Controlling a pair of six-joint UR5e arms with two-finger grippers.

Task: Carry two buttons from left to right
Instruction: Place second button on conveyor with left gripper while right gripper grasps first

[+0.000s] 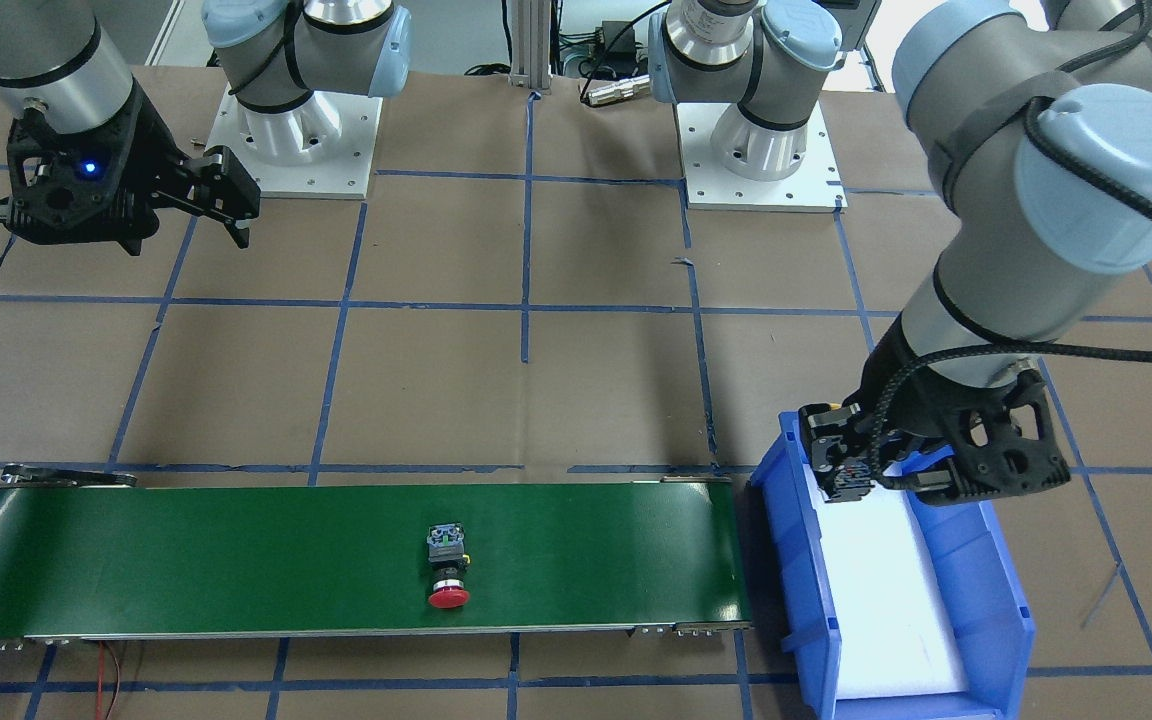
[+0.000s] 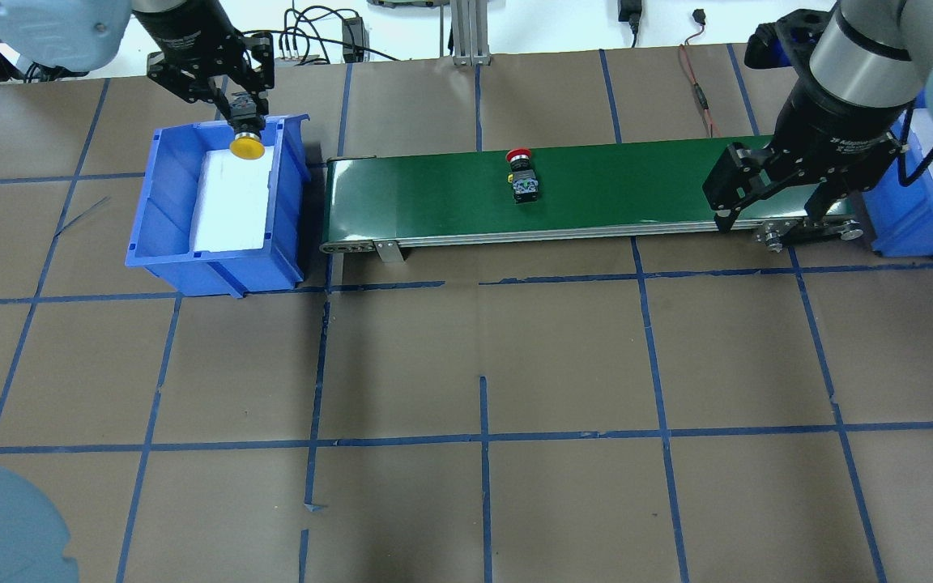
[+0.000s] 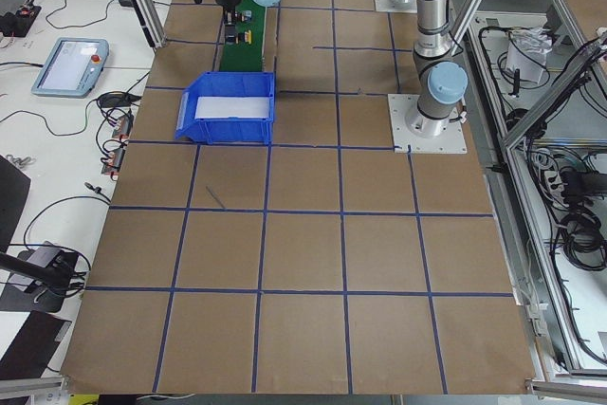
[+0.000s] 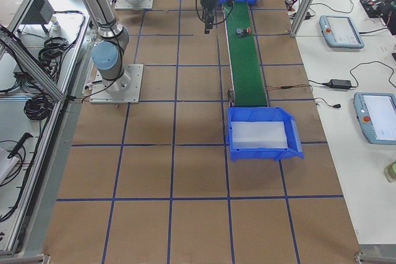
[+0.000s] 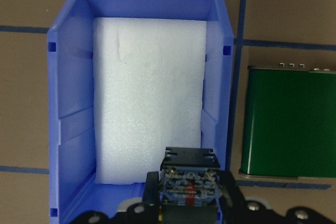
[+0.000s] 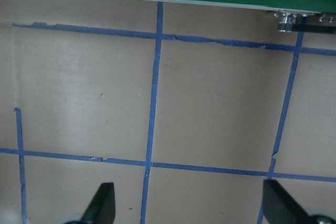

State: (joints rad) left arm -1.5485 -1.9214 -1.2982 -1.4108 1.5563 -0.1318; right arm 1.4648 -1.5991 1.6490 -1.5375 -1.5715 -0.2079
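The yellow button [image 2: 247,147] is gripped by its contact block [image 5: 189,179] in my left gripper [image 2: 246,129], over the far end of the left blue bin [image 2: 142,210]. In the front view this gripper [image 1: 841,465] sits over the bin's rim [image 1: 786,560]. The red button [image 2: 521,174] lies on its side in the middle of the green conveyor belt [image 2: 612,186]; it also shows in the front view [image 1: 448,575]. My right gripper [image 2: 766,219] is open and empty, above the table just in front of the belt's right end; its fingers [image 6: 102,203] stand wide apart.
White foam [image 5: 147,98] lines the left bin. A second blue bin [image 2: 920,210] stands past the belt's right end, partly behind my right arm. Blue tape lines grid the brown table. Cables and a red wire [image 2: 697,89] lie behind the belt.
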